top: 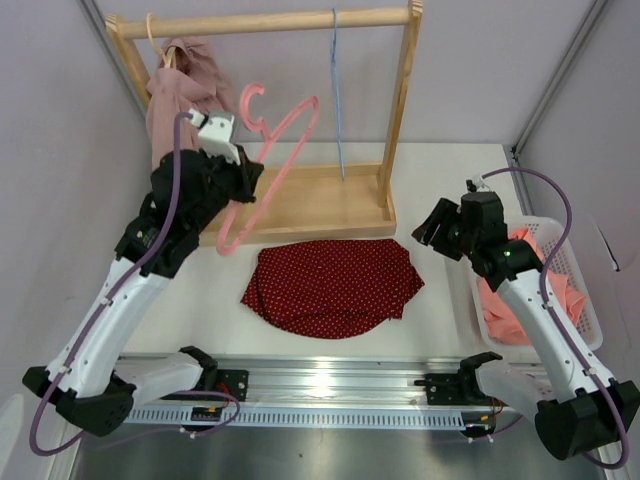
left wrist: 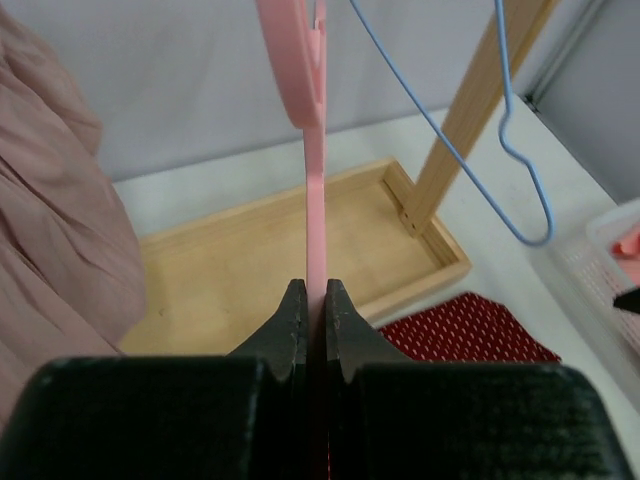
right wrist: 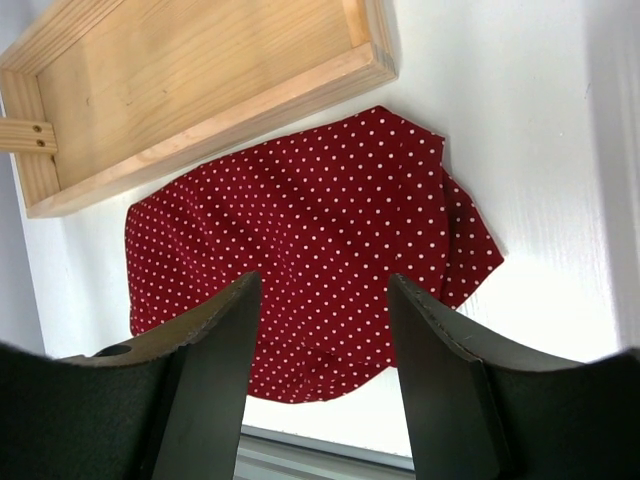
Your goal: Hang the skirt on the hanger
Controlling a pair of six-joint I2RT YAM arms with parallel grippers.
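The skirt (top: 333, 285) is dark red with white dots and lies flat and bunched on the white table in front of the rack. A pink plastic hanger (top: 275, 165) is lifted and tilted above the rack's base. My left gripper (top: 245, 182) is shut on one of its thin arms. In the left wrist view the pink hanger (left wrist: 316, 190) runs straight up from between the fingers of the left gripper (left wrist: 316, 292), and a corner of the skirt (left wrist: 470, 325) shows lower right. My right gripper (top: 425, 225) hovers open off the skirt's right edge. In the right wrist view the right gripper (right wrist: 325, 285) frames the skirt (right wrist: 300, 230) and holds nothing.
A wooden clothes rack (top: 300, 20) with a tray-like base (top: 330, 200) stands at the back. A dusty-pink garment (top: 180, 85) hangs at its left end and a thin blue wire hanger (top: 337, 100) near its right. A white basket (top: 575, 265) of coral clothes (top: 500, 315) sits at the right.
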